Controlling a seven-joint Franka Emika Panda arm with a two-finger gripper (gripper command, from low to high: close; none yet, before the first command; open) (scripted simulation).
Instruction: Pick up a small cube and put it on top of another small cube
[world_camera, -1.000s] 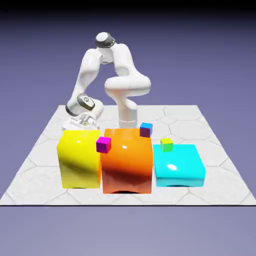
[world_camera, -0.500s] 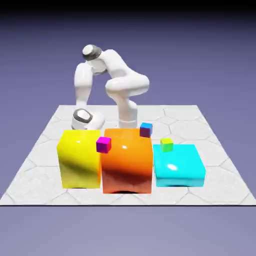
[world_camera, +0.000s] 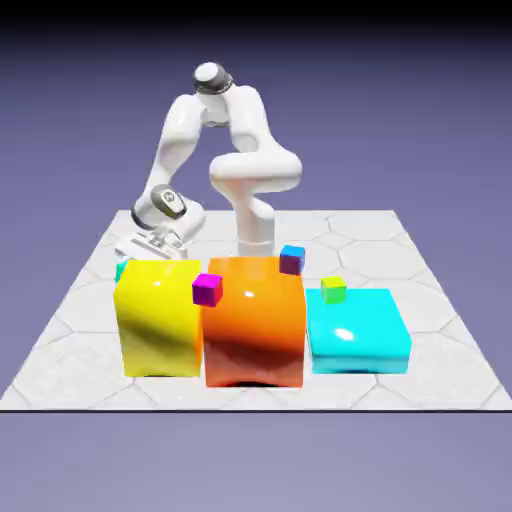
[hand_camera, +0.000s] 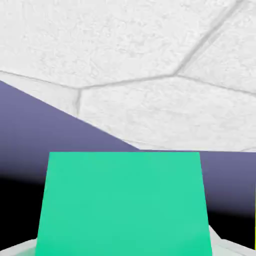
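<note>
Hand view: the small teal-green cube (hand_camera: 125, 202) fills the lower middle of the picture, large and close, with the pincer (hand_camera: 125, 247) clamped on it; the finger tips are mostly hidden behind it, only pale slivers showing at the bottom corners. Beyond it lie the white hex-patterned tabletop (hand_camera: 150, 50) and a wedge of violet backdrop.

In the exterior view the white arm (world_camera: 235, 150) bends down to the exterior view's left, its hand just behind the big yellow block (world_camera: 158, 315). A sliver of the teal cube (world_camera: 121, 269) peeks out at that block's upper left corner, below the hand. The yellow block touches the big orange block (world_camera: 254, 320), with a magenta cube (world_camera: 207, 289) at their upper seam. A blue cube (world_camera: 291, 260) sits by the orange block's far right corner. A lime cube (world_camera: 333, 290) rests at the far edge of the cyan block (world_camera: 357, 330).
</note>
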